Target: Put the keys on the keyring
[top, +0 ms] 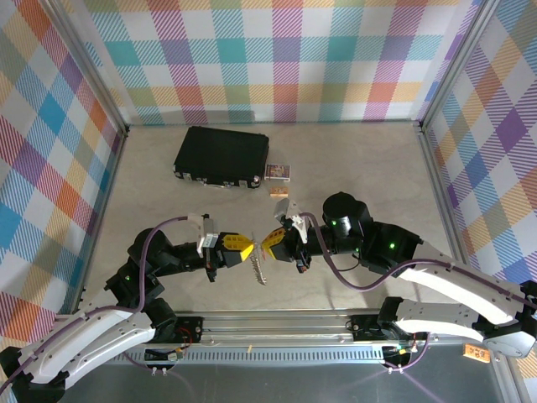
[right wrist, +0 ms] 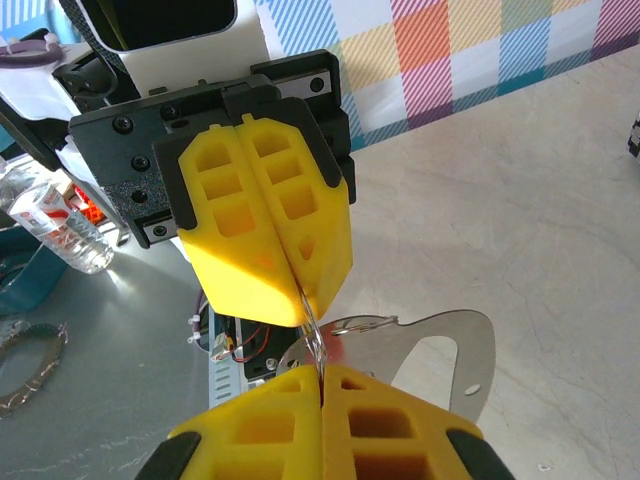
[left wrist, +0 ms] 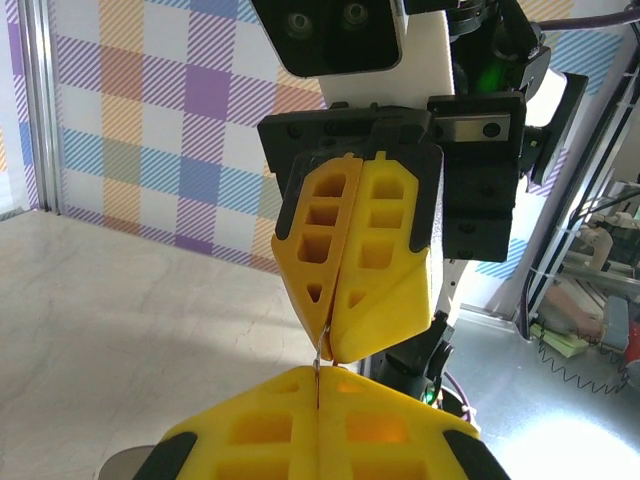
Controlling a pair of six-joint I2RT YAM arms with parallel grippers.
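Top external: left pincer (top: 248, 248) and right pincer (top: 265, 245) pinch keys (top: 261, 272); box (top: 278, 172) lettering illegible.

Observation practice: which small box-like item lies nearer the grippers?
The small tan block; the red-and-white card box sits farther back, beside the flat black case.

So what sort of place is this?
Probably a robot test cell or lab: plaid panel walls on an aluminium frame, and the left arm and right arm bolted at the table edge.
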